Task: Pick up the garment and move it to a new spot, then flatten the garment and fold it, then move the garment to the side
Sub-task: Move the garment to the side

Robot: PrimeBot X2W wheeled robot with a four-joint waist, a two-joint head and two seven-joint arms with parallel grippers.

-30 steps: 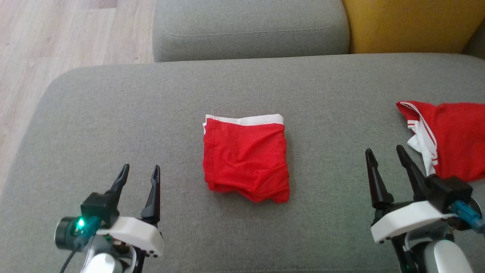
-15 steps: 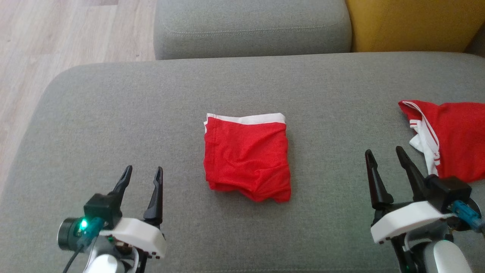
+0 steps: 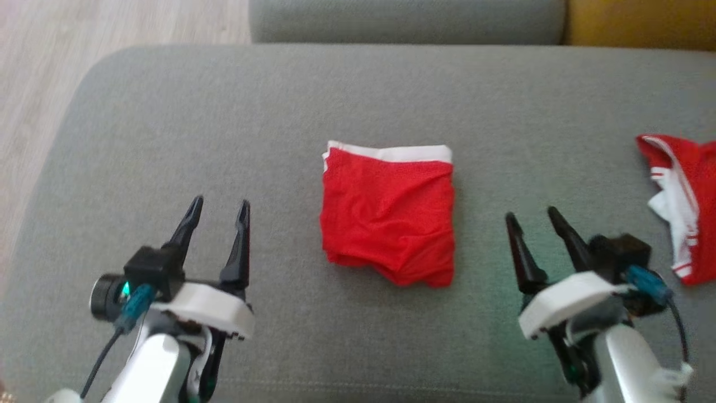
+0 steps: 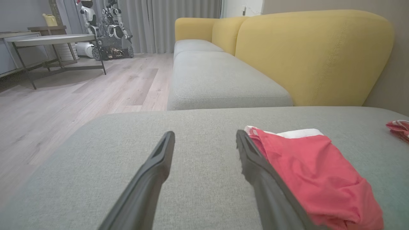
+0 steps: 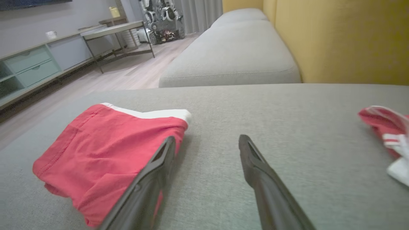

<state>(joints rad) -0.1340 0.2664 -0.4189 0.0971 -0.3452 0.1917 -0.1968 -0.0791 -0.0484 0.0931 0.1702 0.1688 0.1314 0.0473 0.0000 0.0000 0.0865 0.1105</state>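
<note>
The garment (image 3: 389, 215) is a red piece with a white waistband, folded into a rough square in the middle of the grey sofa seat (image 3: 224, 112). It also lies right of my left fingers as the red garment (image 4: 313, 172) and left of my right fingers as the same garment (image 5: 105, 153). My left gripper (image 3: 218, 210) hovers open to its left, nothing between its fingers. On the garment's other side my right gripper (image 3: 534, 221) is open and holds nothing. Neither gripper touches the cloth.
A second red and white garment (image 3: 679, 207) lies crumpled at the seat's right edge, also seen as a red cloth (image 5: 386, 127). A yellow backrest (image 4: 313, 54) rises behind. Wooden floor (image 3: 33, 84) lies beyond the seat's left edge, with a low table (image 4: 51, 41) farther off.
The head camera has tilted and shifted, so the whole scene slid up-right. Both grippers have come a little forward, nearer the folded garment's sides; it lies unchanged.
</note>
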